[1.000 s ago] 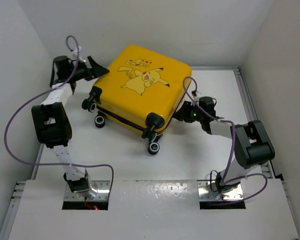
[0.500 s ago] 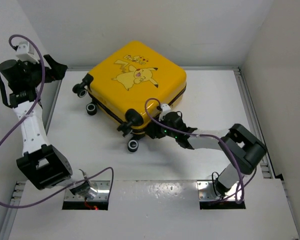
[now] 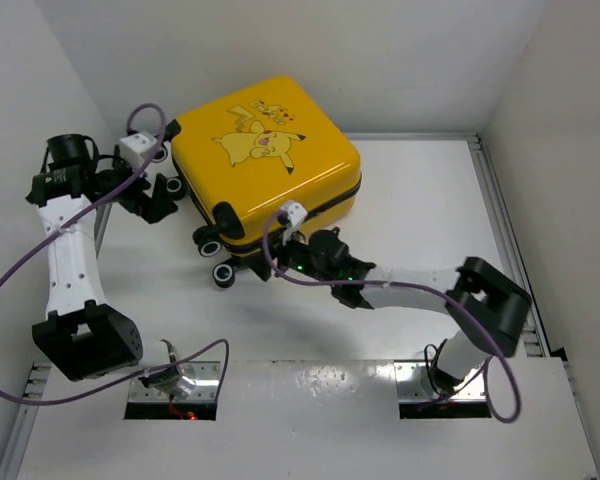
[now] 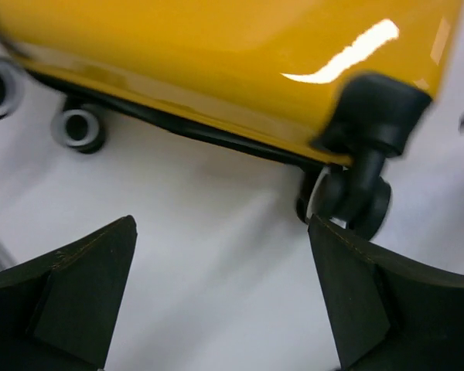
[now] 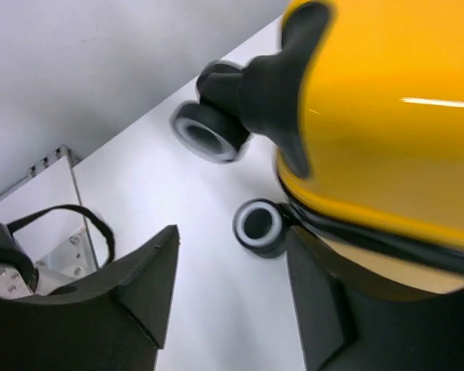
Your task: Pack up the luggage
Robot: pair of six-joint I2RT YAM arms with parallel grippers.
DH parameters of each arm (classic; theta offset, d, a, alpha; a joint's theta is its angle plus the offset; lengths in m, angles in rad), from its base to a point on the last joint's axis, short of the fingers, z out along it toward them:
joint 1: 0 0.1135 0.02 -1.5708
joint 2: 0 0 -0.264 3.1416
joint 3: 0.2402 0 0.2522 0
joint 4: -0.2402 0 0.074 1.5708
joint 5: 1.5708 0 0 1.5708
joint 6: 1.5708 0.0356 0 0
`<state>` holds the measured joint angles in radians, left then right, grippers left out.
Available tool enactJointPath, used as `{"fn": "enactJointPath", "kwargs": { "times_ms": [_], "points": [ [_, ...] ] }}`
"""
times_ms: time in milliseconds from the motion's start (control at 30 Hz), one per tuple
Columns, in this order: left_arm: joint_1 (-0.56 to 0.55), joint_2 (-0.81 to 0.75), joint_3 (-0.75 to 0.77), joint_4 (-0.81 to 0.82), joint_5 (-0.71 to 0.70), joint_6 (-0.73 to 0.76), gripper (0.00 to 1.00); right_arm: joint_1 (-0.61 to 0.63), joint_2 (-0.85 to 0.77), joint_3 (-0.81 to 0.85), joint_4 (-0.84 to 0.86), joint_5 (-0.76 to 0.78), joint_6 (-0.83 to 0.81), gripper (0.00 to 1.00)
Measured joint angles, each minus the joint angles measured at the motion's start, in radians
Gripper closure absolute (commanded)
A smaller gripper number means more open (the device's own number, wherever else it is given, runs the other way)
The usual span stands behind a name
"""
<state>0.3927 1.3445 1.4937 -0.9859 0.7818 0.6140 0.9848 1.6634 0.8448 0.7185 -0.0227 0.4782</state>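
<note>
Two arms flank the luggage (image 3: 270, 150) in the top view. It lies flat and zipped shut on the table (image 3: 430, 200), cartoon up, toward the far left, so you likely need its seam or an edge before anything goes in. Your left gripper (image 3: 160, 200) sits by the wheels (image 3: 175, 185) on the left side, and your right gripper (image 3: 280, 262) reaches across to the near wheeled corner. From the left wrist, the fingers (image 4: 85, 301) stand wide apart with only bare table between them. The yellow shell (image 4: 216, 54) and its black seam (image 4: 193, 131) run just beyond, one wheel (image 4: 356, 197) nearest the right finger, nothing touched. From the right wrist, the jaws are also apart and grip nothing. One finger (image 5: 329, 309) lies close along the shell's lower edge, though you cannot tell whether it touches. A small wheel sits ahead in the gap, a placing that suits nudging or turning the luggage rather than lifting it.
</note>
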Motion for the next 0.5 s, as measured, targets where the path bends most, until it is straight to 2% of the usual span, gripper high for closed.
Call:
{"fn": "enactJointPath", "kwargs": {
  "times_ms": [67,200,400,500],
  "points": [
    [-0.053,0.023,0.01,-0.102,-0.003,0.108,0.02,-0.023,-0.131,-0.117,0.008,0.013,-0.036,0.36],
    [-0.157,0.04,-0.035,-0.217,-0.034,0.24,0.02,-0.128,-0.286,-0.214,-0.082,0.039,-0.049,0.34],
    [-0.305,0.016,-0.159,-0.115,-0.129,0.154,0.0,-0.405,-0.348,-0.249,-0.272,0.072,-0.082,0.31],
    [-0.372,0.005,-0.197,-0.029,-0.205,0.077,0.0,-0.486,-0.319,-0.258,-0.331,0.068,-0.113,0.31]
  ]
}}
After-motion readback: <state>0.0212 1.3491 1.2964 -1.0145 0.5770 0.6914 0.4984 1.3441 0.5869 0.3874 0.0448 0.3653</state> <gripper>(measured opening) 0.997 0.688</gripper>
